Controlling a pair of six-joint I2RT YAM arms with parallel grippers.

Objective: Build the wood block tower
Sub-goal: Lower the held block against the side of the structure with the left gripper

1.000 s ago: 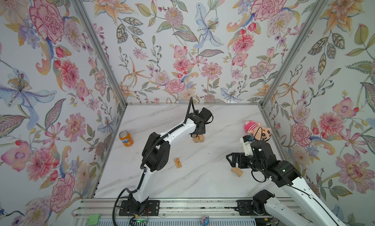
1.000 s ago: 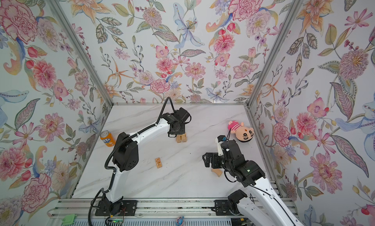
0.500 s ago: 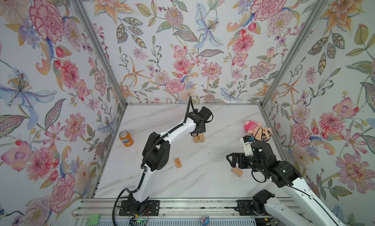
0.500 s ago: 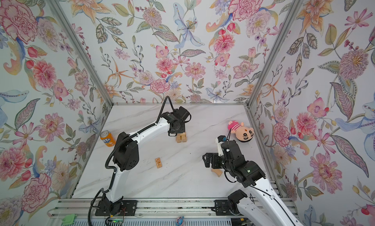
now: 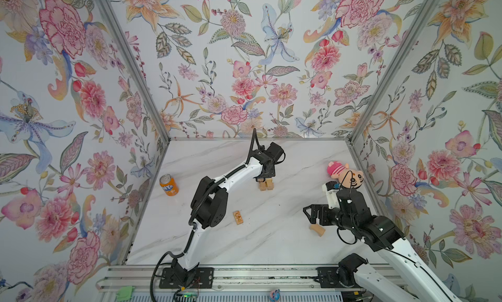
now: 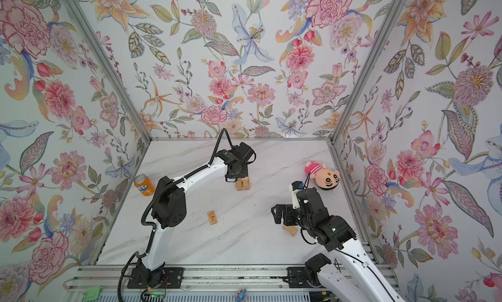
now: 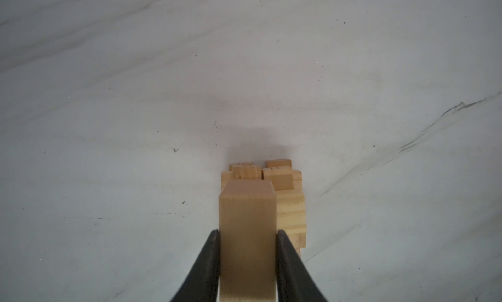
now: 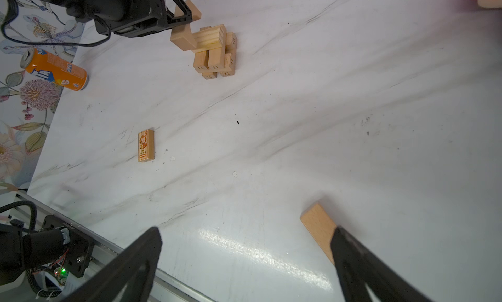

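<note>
Pale wood block (image 7: pixel 245 205) stays clamped, unmoved, in my left pincer (image 7: pixel 248 232) at the tower (image 8: pixel 217 53); placement unfinished. My right pincer (image 8: pixel 245 230) gapes, empty.

Bright, even light fills both top views, the walls (image 5: pixel 244 56) bowing at the edges. Glare streaks the bench (image 8: pixel 258 249) in the right wrist view; the left wrist view's near block (image 7: pixel 247 227) blurs softly.

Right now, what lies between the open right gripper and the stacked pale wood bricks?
Bare white marble table, in the right wrist view, between the right gripper and the brick stack; the orange-printed wood block sits aside.
</note>
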